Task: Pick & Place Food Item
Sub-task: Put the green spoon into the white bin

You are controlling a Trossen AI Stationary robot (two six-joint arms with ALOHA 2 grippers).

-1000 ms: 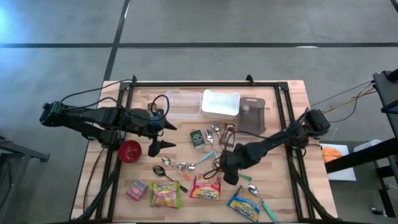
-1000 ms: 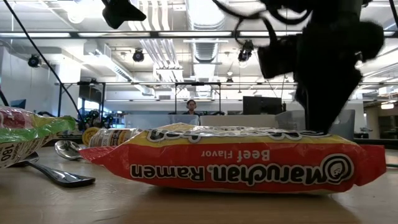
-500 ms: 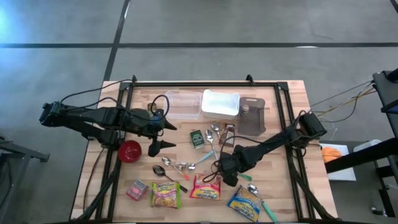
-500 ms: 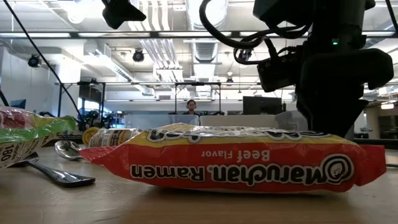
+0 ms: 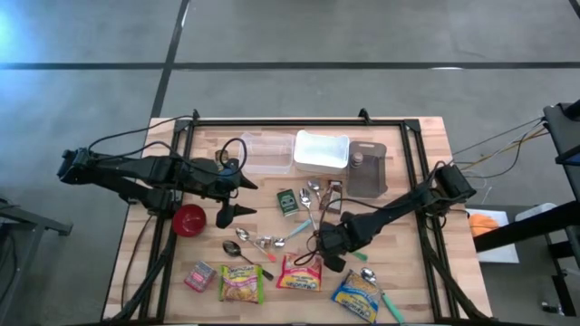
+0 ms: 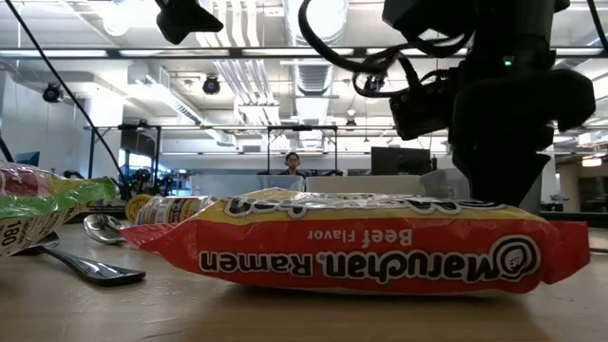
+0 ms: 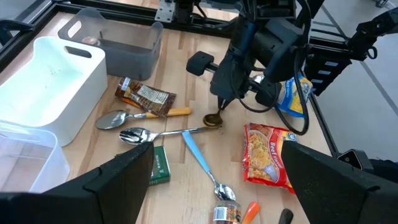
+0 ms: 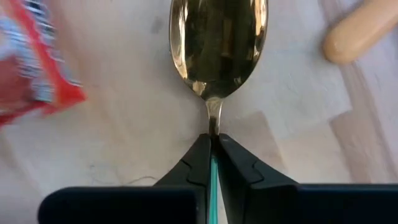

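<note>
The right end effector (image 8: pixel 213 163) was down at the wooden counter (image 5: pixel 426 136), its two dark fingers (image 8: pixel 196 163) pinched shut on the thin teal handle of a shiny metal spoon with a gold-toned bowl (image 8: pixel 218 46). The spoon lay flat on the wood, its bowl pointing away from the wrist. In the high view this end effector (image 5: pixel 327 256) sat near the front middle of the counter, just beside the red packet of Maruchan beef ramen (image 5: pixel 300 273), which lay flat on the counter. In the low view that red packet (image 6: pixel 361 255) filled the foreground, and the right arm's dark bulk stood close behind its far end.

The left end effector (image 5: pixel 234 196) hung above the left part of the counter with its fingers spread wide and nothing between them, high up and to the right of a round red bowl (image 5: pixel 188 218).

Other food lay along the front edge: a yellow-green noodle packet (image 5: pixel 241 283) left of the red one and a blue and yellow packet (image 5: pixel 356 295) to its right. At the back stood a white rectangular plastic bin (image 5: pixel 321 151), a clear plastic container (image 5: pixel 266 153) and a grey bin (image 5: pixel 369 169). Several more metal spoons (image 5: pixel 309 193) lay scattered in the middle.
</note>
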